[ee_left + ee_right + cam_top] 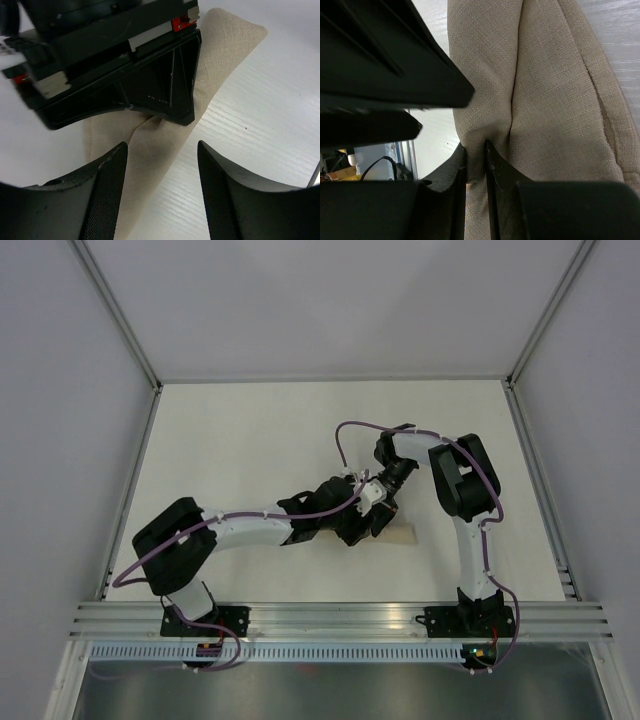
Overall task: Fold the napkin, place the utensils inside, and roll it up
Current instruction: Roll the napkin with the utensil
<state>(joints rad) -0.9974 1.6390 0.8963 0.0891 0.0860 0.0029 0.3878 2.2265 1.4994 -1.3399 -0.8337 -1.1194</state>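
The tan napkin lies bunched into a long narrow roll on the white table, mostly hidden under both grippers in the top view. My right gripper is shut on a pinched fold of the napkin. My left gripper is open and empty, its fingers straddling the napkin's edge, right next to the right gripper's black body. In the top view the two grippers meet over the napkin, left and right. The utensils are hidden.
White walls with metal frame posts surround the table. An aluminium rail runs along the near edge by the arm bases. The left arm stretches across the table's front.
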